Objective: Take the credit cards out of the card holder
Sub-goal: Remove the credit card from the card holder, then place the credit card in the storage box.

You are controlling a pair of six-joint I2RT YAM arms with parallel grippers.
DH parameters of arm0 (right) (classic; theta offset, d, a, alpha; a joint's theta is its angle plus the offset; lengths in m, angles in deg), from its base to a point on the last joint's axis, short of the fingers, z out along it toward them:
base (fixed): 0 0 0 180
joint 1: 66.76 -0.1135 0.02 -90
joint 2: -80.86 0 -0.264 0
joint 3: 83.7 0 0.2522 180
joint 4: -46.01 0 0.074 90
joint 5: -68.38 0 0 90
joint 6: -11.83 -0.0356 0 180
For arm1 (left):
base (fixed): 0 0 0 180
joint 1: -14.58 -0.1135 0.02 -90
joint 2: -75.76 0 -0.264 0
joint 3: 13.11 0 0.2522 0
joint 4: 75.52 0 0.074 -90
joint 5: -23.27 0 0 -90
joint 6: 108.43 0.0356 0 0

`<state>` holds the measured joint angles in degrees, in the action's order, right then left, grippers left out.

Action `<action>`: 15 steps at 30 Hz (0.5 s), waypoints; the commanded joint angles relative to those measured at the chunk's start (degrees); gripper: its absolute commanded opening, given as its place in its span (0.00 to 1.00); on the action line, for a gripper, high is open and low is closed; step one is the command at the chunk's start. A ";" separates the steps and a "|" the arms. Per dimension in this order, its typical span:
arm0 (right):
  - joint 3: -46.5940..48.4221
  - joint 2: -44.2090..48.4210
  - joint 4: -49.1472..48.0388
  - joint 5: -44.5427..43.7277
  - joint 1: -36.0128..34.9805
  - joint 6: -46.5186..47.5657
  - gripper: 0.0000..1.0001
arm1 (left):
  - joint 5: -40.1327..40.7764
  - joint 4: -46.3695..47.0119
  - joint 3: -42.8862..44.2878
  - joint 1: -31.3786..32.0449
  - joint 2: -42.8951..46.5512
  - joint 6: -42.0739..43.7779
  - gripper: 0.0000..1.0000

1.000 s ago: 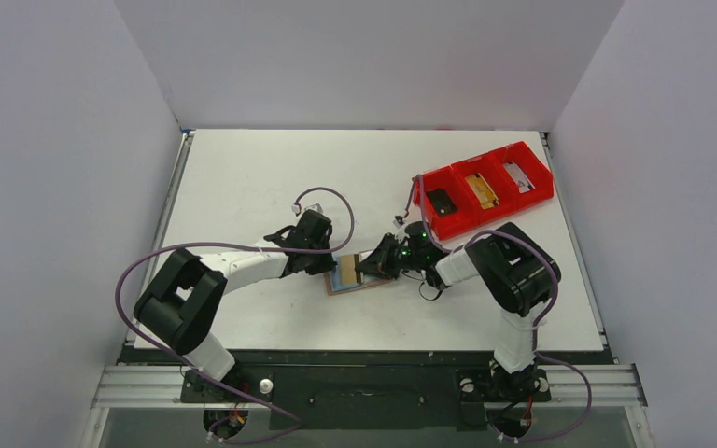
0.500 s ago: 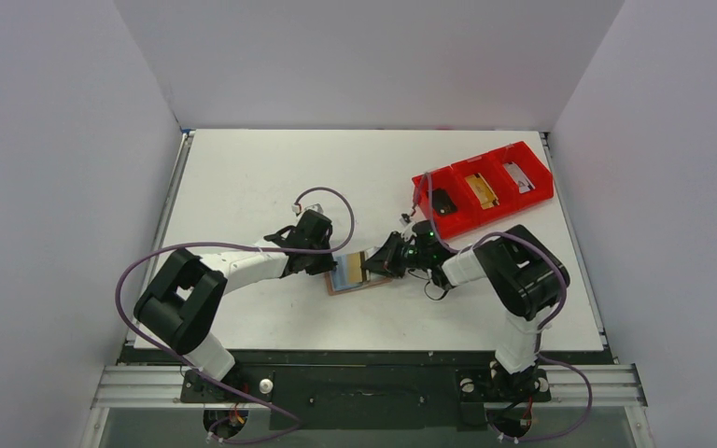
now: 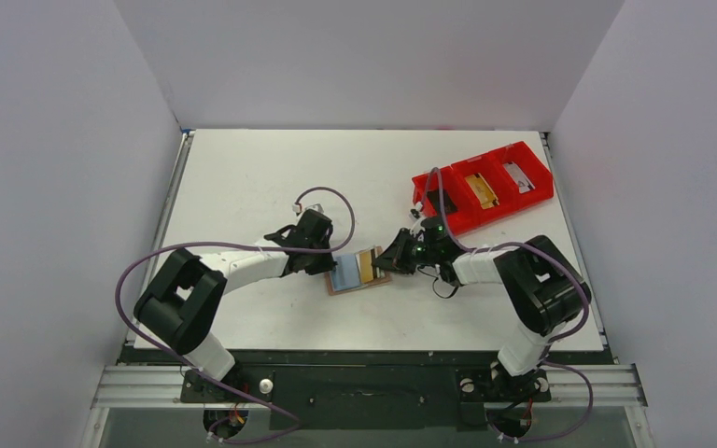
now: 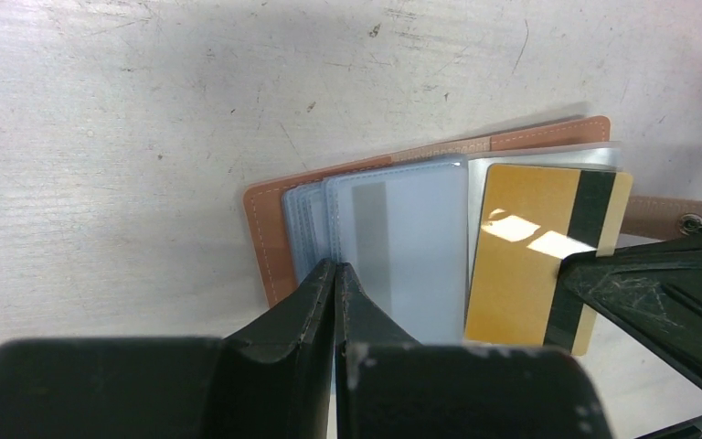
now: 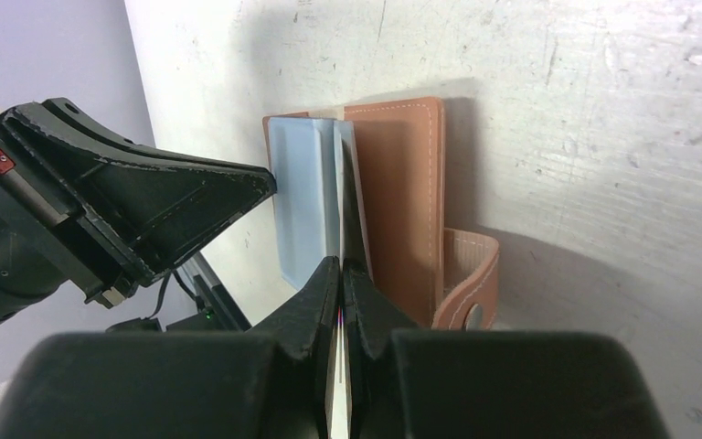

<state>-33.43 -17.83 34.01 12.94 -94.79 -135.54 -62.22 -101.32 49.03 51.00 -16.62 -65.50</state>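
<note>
The tan-brown card holder (image 3: pixel 344 273) lies open on the white table, its pale blue-grey sleeves (image 4: pixel 411 229) facing up. My left gripper (image 3: pixel 330 265) is shut, and its tips (image 4: pixel 336 268) press on the sleeves at the holder's left half. A gold credit card (image 4: pixel 521 265) with a black stripe sticks partly out of the right side. My right gripper (image 3: pixel 380 264) is shut on that card's striped edge, and the card shows edge-on between its jaws (image 5: pixel 341 265). The holder's snap tab (image 5: pixel 471 283) curls up at its right side.
A red compartment tray (image 3: pixel 509 154) stands at the back right, holding a black item (image 3: pixel 442 200), a gold item (image 3: pixel 481 191) and a white item (image 3: pixel 520 175). Grey walls enclose the table on three sides. Purple cables loop over both arms.
My right gripper has drawn back to the right, pulling the gold card further out of the holder. The left gripper has stayed pressed on the holder.
</note>
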 commanded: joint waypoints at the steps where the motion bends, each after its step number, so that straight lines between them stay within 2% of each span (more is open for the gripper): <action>1: 0.31 3.82 4.01 -2.09 0.50 3.54 0.00 | 0.90 -7.83 0.57 0.16 -0.27 2.85 0.00; 8: 2.65 7.37 9.05 -2.40 0.47 5.51 0.00 | 0.02 -10.35 5.83 0.43 2.07 4.00 0.00; 15: 6.47 12.67 19.99 -5.73 0.52 10.19 0.00 | -0.78 -12.67 11.03 0.48 4.25 5.13 0.03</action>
<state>-30.45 -9.77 48.65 10.41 -94.79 -129.59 -62.54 -112.18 55.42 51.26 -15.81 -62.07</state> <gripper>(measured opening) 0.004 0.003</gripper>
